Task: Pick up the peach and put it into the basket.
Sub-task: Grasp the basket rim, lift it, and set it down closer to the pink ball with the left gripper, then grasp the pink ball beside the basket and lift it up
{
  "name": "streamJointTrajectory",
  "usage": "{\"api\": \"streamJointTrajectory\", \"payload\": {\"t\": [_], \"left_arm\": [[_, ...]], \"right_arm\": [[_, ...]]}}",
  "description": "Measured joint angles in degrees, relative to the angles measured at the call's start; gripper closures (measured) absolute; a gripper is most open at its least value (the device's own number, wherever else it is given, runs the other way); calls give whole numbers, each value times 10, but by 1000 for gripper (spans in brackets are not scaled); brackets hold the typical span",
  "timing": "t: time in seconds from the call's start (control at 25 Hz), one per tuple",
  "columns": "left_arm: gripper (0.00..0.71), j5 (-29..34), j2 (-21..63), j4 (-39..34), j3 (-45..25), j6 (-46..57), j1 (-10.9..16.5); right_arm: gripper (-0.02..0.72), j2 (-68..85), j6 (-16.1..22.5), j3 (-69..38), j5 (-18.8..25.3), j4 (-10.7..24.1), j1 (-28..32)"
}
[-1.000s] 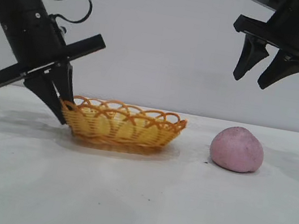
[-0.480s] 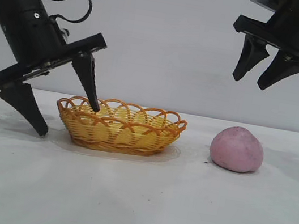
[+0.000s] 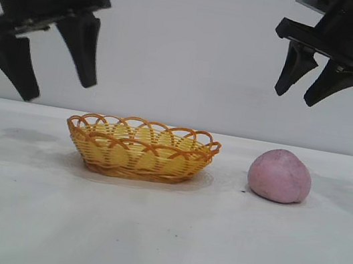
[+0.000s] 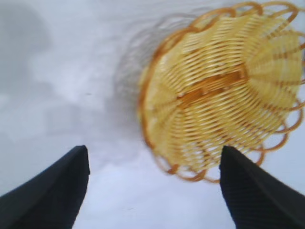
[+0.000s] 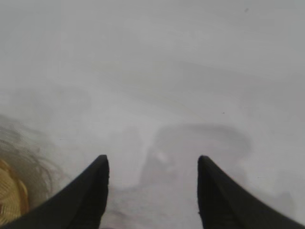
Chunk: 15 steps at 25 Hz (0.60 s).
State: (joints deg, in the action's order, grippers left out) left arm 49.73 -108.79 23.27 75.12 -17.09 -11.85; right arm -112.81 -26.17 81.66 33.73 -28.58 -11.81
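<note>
The pink-mauve peach (image 3: 280, 176) sits on the white table at the right. The yellow wicker basket (image 3: 141, 148) with an orange looped rim stands left of centre, empty; it also shows in the left wrist view (image 4: 224, 90). My left gripper (image 3: 58, 92) is open and empty, raised above the table over the basket's left end. My right gripper (image 3: 295, 98) is open and empty, high above the peach. The peach does not show in the right wrist view.
The white table (image 3: 159, 237) runs under both things, with a plain pale wall behind. A sliver of the basket's edge (image 5: 12, 202) shows at the side of the right wrist view.
My left gripper opened wide, let go of the basket's left rim and rose well above the table. The basket settled slightly leftward. The right arm and the peach have not moved.
</note>
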Motion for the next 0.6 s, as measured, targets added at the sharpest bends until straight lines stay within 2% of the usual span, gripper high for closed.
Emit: {"api": "streamJointTrajectory", "payload": {"t": [0.12,0.2,0.48,0.6], "left_arm": [[205,24,3,-77,0,14,3],[205,32,3,-113,-1,39,14],[205,79,29,-213,-1,100,92],[205,100,60,-233,-6,110,121]], "right_arm": [[347,0,0,0,0,0,0],[347,0,0,0,0,0,0],[347,0,0,0,1,0,0],[347,0,0,0,1,0,0]]}}
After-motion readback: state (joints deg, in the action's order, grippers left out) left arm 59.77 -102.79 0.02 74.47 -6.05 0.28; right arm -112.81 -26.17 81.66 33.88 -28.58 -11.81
